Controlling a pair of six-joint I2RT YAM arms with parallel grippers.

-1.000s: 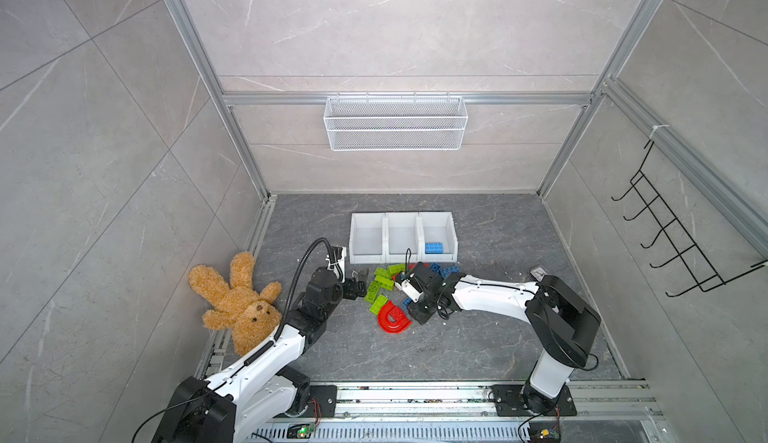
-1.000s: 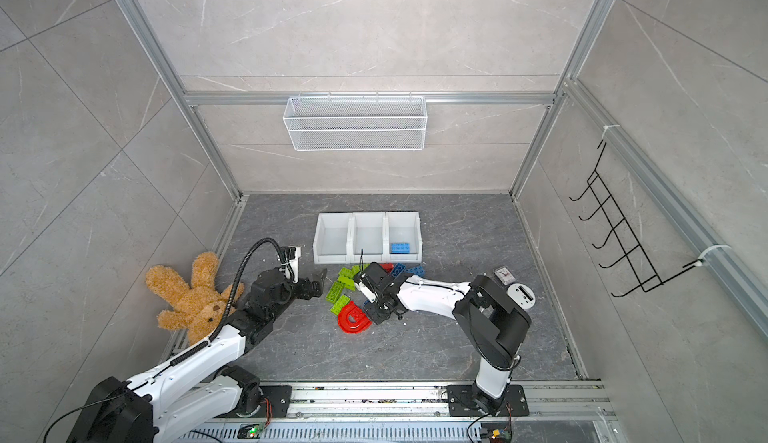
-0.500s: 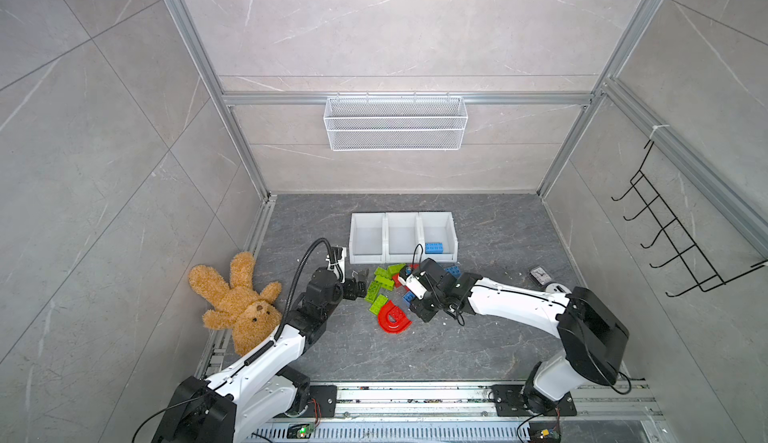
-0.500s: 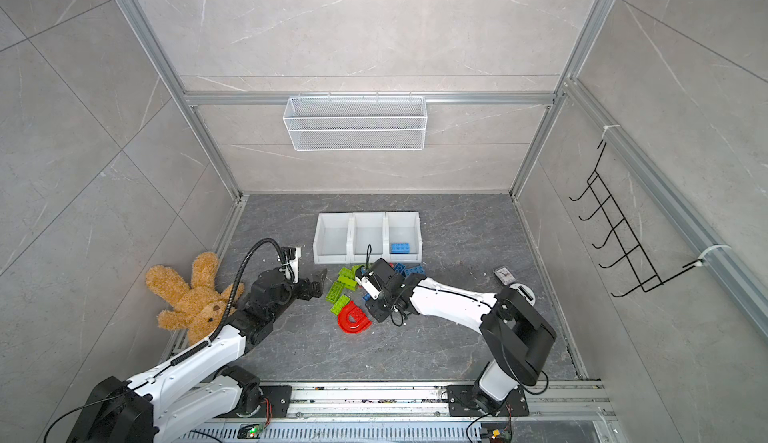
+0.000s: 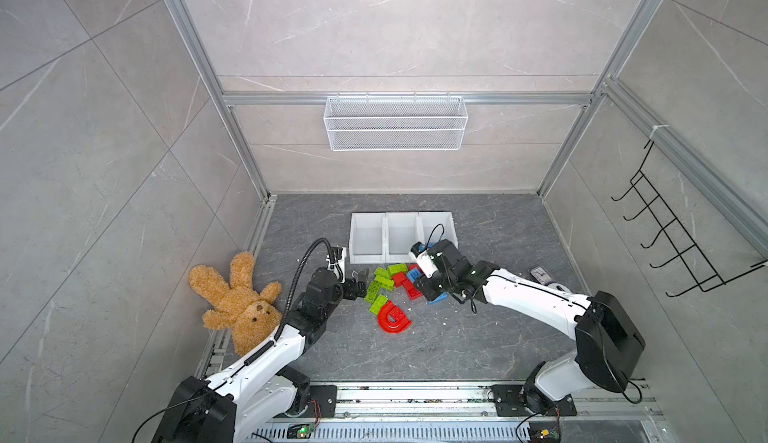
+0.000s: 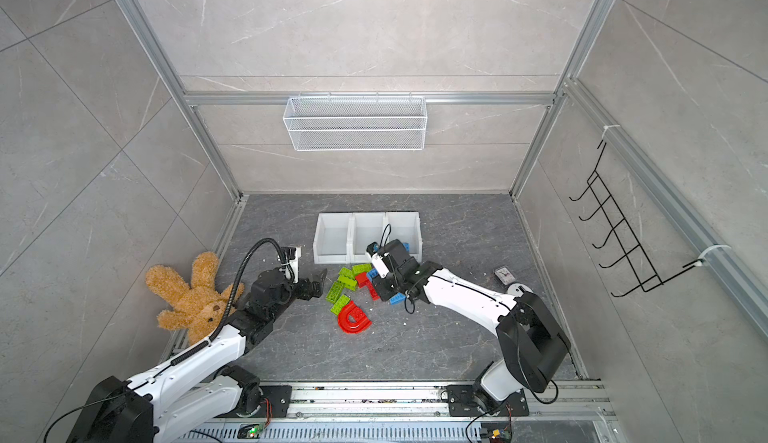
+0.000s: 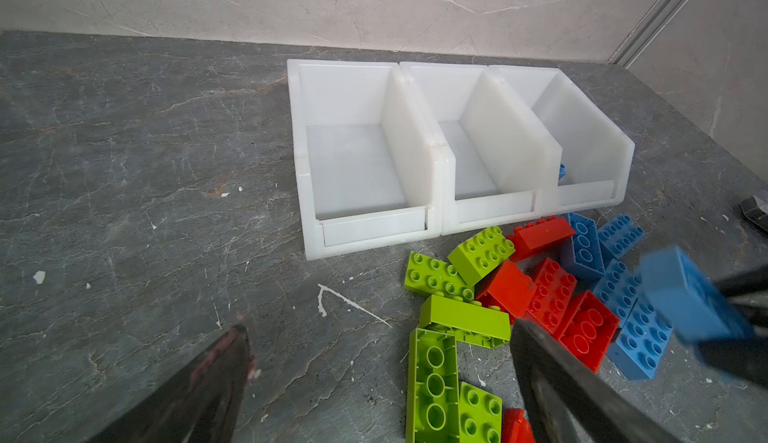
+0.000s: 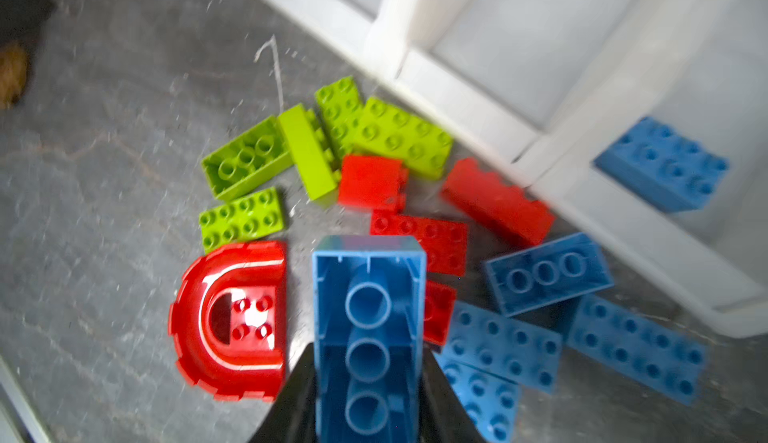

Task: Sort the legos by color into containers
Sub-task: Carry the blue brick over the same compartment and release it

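My right gripper [image 8: 369, 353] is pinching a blue brick [image 8: 369, 278] by its long sides, with the hollow underside facing the wrist camera. In the left wrist view the same brick [image 7: 690, 295] looks to be held off the worktop [image 5: 478, 337], above the loose blue bricks [image 8: 544, 274] at the right end of the pile.

Against the top view a second ago, the right wrist has come away from the red arch [image 5: 392, 318] and sits closer to the front of the three white bins [image 5: 365, 218]. The right arm's elbow has also swung further out to the right. The grip itself looks the same as it did then.

One blue brick [image 8: 665, 162] already lies in the right-hand bin [image 7: 590, 129]. The green bricks [image 5: 382, 283] and red bricks [image 5: 405, 285] lie where they did, just in front of the bins.

My left gripper [image 5: 358, 283] has not shifted. Its jaws are spread with nothing between them, and it sits just left of the green bricks. The teddy bear [image 5: 241, 299] is unmoved at the left edge.
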